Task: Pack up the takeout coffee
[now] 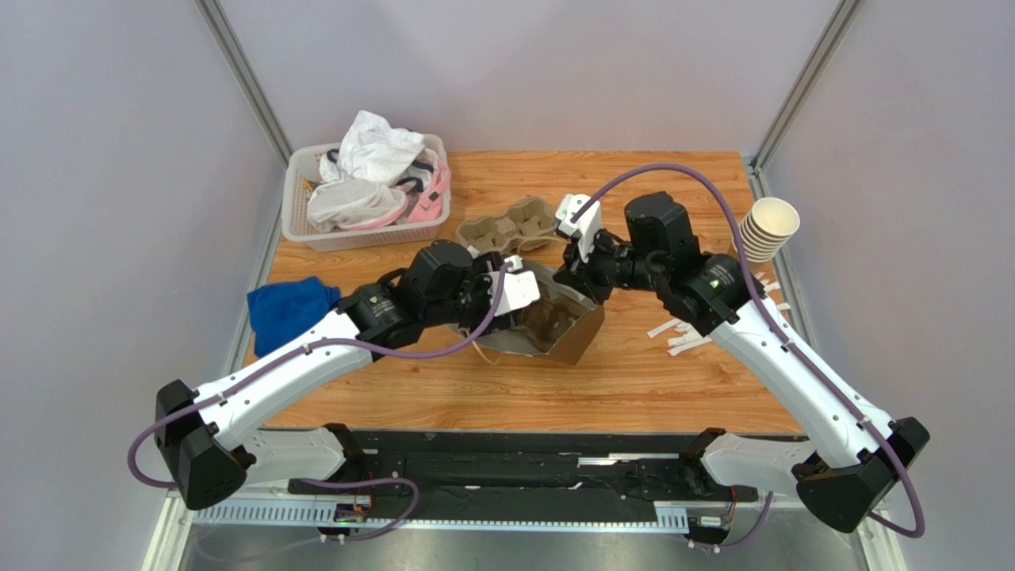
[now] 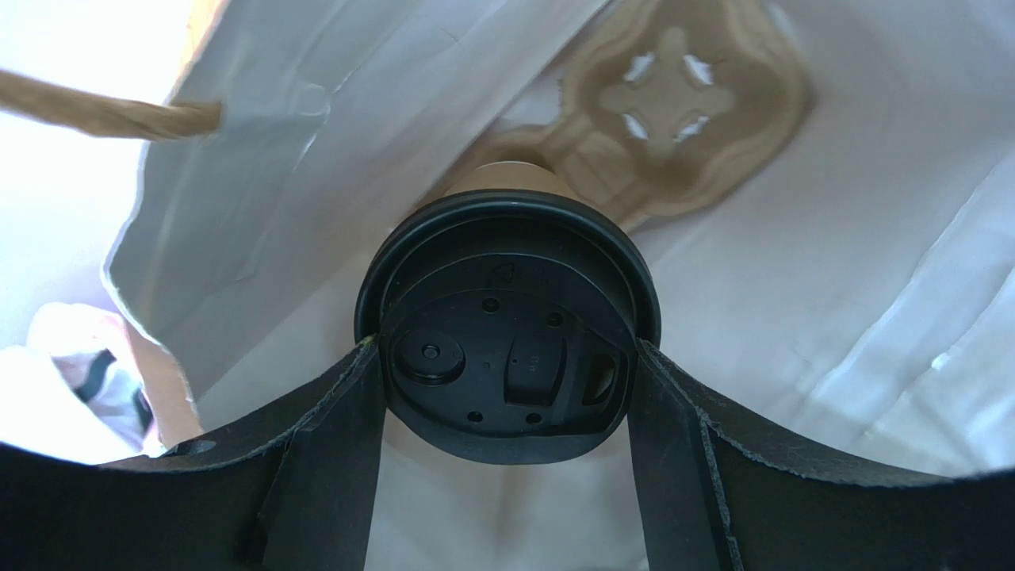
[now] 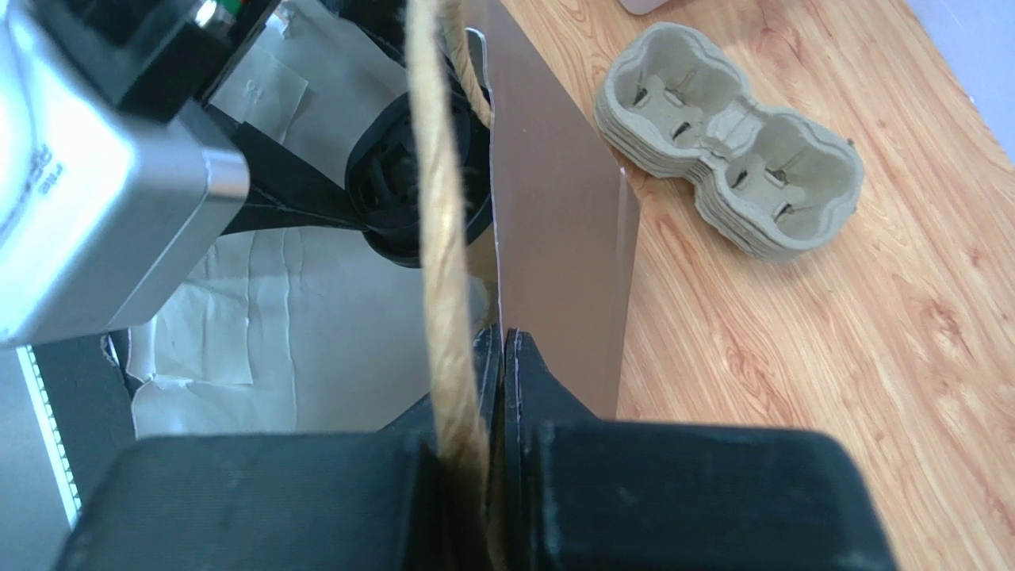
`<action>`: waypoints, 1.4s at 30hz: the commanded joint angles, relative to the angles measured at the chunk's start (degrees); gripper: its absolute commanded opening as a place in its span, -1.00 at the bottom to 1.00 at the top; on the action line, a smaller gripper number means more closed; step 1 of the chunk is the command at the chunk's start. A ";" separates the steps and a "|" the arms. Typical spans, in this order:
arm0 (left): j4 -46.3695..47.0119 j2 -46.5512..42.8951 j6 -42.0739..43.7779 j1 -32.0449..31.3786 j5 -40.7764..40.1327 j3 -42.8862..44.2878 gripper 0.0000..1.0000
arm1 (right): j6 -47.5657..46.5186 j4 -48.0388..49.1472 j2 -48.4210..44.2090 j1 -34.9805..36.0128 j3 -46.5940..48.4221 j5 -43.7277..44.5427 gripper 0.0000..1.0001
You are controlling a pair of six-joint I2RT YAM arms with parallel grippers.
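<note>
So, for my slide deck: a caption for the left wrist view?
Left gripper holds the takeout coffee inside the paper bag, beside a pulp cup carrier.

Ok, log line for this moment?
left gripper: gripping takeout coffee inside paper bag | right gripper: shut on its rim

Wooden table (image 1: 643, 381) with orange-brown grain, enclosed by plain pale grey walls (image 1: 524, 71) and metal corner posts (image 1: 247, 77); lighting even, diffuse.

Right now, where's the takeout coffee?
Left wrist view: the takeout coffee is gripped in the left gripper, inside the paper bag at table centre, with its base toward the pulp cup carrier lying in the bag.
</note>
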 commanded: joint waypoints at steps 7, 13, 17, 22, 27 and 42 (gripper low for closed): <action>9.13 -5.65 13.29 -1.32 -2.74 -7.61 -1.00 | 2.26 5.84 -1.79 0.76 -3.39 -3.51 -1.00; 8.70 -5.47 18.31 -1.41 1.13 -8.67 -1.00 | 1.82 7.07 -1.52 0.76 -3.65 -3.86 -1.00; 7.99 -4.68 20.60 -1.41 2.80 -8.49 -1.00 | 0.33 8.47 -1.96 0.76 -3.65 -4.39 -1.00; 7.38 -3.81 24.55 -1.50 3.33 -8.67 -1.00 | -2.04 9.35 -3.10 0.76 -4.80 -5.53 -1.00; 8.34 -1.00 29.29 -1.77 -0.70 -8.75 -1.00 | -3.28 9.27 -2.67 0.76 -4.71 -7.29 -1.00; -0.62 -0.55 34.49 -2.47 -4.14 -8.14 -1.00 | -5.30 7.86 -0.82 1.73 -2.78 -10.36 -1.00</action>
